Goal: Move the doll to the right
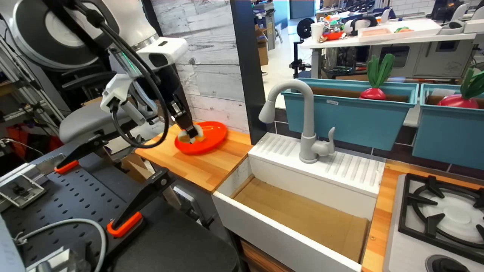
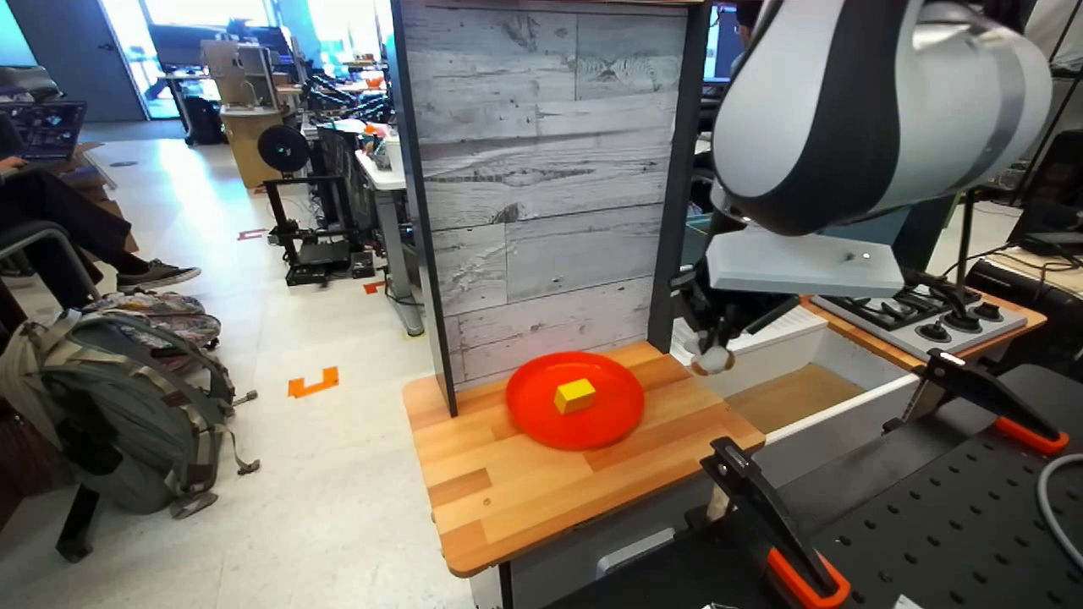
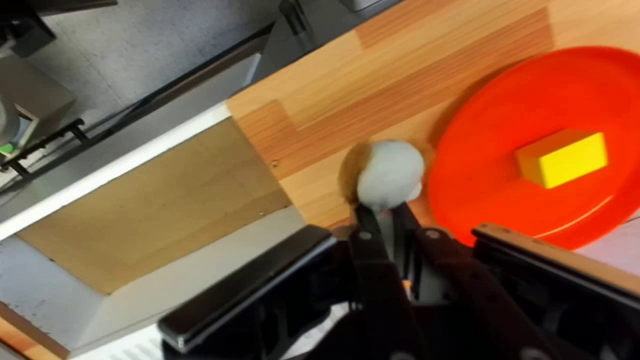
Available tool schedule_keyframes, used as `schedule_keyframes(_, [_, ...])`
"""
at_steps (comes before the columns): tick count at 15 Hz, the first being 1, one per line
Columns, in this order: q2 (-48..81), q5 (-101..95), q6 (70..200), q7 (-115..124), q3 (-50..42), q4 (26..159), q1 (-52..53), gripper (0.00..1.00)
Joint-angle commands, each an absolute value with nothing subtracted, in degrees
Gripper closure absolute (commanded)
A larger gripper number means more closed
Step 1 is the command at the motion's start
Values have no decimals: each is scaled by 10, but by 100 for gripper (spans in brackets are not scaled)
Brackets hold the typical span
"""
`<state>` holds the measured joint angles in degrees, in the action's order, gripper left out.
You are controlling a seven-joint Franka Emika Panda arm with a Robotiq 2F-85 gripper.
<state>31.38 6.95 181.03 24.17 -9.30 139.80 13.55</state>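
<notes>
Well, from my end the pincer (image 3: 385,215) stands nearly closed, its fingers (image 3: 367,247) a narrow gap apart, with the doll (image 3: 391,172) gripped between them; the pale, rounded end of the doll sticks out past their ends; in the wrist view I see the doll over the wooden worktop (image 3: 320,105), between the sink (image 3: 200,270) and the red plate (image 3: 480,165), near the plate's rim; in both exterior views I find it at the lower end of the pincer, white with a tan patch, and it appears to hang clear of the worktop; its finer features are blurred; in an exterior view I get the yellow block (image 2: 575,395) lying on the plate, apart from the doll, and the gray wood-look panel (image 2: 541,152) standing upright behind the plate; in an exterior view I have the gray faucet (image 1: 309,121) rising from the back of the sink, with the stove (image 1: 419,241) on the sink's side away from the plate.
</notes>
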Motion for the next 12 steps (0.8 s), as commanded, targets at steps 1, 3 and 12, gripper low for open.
schedule_keyframes(1, [318, 107, 1823, 215, -58, 1402, 58, 97])
schedule_keyframes(3, [326, 114, 1815, 208, -46, 1389, 31, 97])
schedule_keyframes(12, [423, 111, 1753, 213, -26, 1271, 52, 97])
